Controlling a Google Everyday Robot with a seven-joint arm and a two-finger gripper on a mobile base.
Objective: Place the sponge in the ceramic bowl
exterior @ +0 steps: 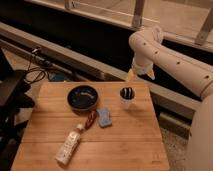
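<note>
The light-blue sponge [105, 117] lies flat on the wooden table [130, 145], just right of and in front of the ceramic bowl [82, 97]. The bowl is dark, round and shallow, and stands at the table's back middle. My gripper [131, 76] hangs at the end of the white arm [165, 52], above the table's back edge. It is up and behind a white cup, well to the right of the bowl and far from the sponge. The gripper looks open and holds nothing.
A white cup [127, 98] with dark items in it stands at the back right, right under the gripper. A reddish-brown elongated object [90, 120] lies touching the sponge's left side. A clear bottle [68, 144] lies at the front left. A light grey ledge runs behind the table.
</note>
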